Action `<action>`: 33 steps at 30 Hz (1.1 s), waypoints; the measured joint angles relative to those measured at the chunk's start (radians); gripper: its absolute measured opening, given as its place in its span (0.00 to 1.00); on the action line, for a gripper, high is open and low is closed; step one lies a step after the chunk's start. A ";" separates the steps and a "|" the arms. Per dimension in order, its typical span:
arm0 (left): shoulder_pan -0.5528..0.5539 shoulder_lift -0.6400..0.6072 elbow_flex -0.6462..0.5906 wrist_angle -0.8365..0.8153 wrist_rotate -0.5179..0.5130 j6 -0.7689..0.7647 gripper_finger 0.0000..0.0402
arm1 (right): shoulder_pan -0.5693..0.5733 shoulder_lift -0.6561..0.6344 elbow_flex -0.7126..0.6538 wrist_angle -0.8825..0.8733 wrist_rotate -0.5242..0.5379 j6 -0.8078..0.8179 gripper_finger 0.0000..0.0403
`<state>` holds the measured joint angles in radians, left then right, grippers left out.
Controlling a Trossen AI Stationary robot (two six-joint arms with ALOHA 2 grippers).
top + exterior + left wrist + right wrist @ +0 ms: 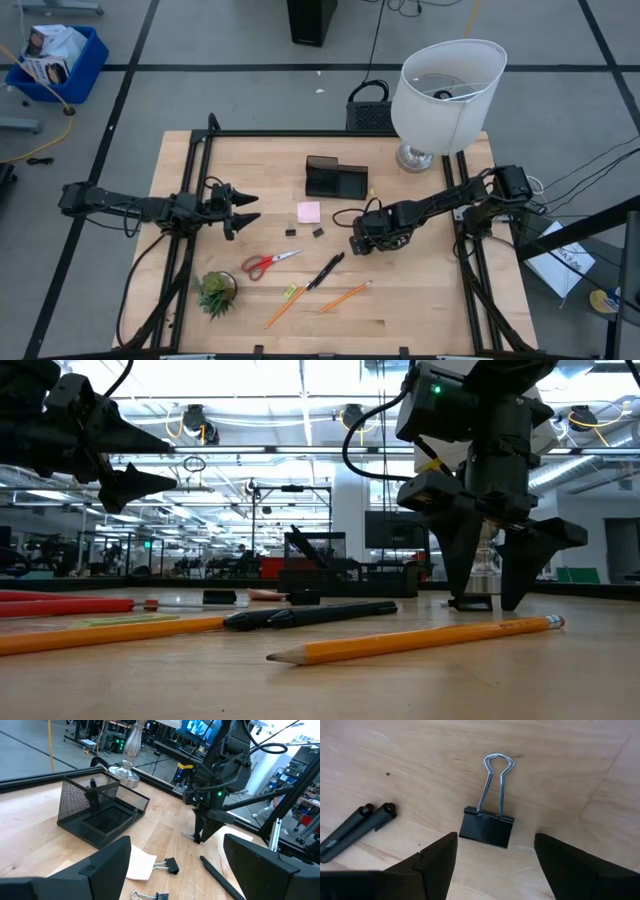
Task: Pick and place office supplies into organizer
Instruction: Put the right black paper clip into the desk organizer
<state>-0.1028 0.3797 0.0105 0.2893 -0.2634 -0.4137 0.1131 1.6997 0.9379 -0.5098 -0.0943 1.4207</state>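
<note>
The right gripper (pixel 495 857), fingers spread, straddles a black binder clip (pixel 486 827) lying just ahead; next, lower and pinch.

Right end effector (pixel 364 238) is down low, pointing straight at the surface, fingers (pixel 432 857) spread apart and planted near it, a black binder clip between them. Left end effector (pixel 243 208) hangs higher, out level, its arm stretched toward the right one, jaws gaping wide and empty.
</note>
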 joint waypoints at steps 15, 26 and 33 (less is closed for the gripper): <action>0.000 0.000 0.000 0.000 0.000 0.008 0.81 | -0.027 0.003 0.000 0.002 0.012 -0.052 0.62; 0.000 0.000 0.000 -0.001 0.000 0.009 0.81 | -0.014 0.082 0.000 -0.021 -0.049 -0.048 0.62; 0.000 0.000 0.000 -0.002 0.000 0.013 0.81 | 0.030 0.086 0.001 -0.048 -0.019 -0.008 0.62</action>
<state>-0.1026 0.3797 0.0105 0.2874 -0.2634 -0.4003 0.1432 1.7858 0.9387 -0.5574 -0.1134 1.4129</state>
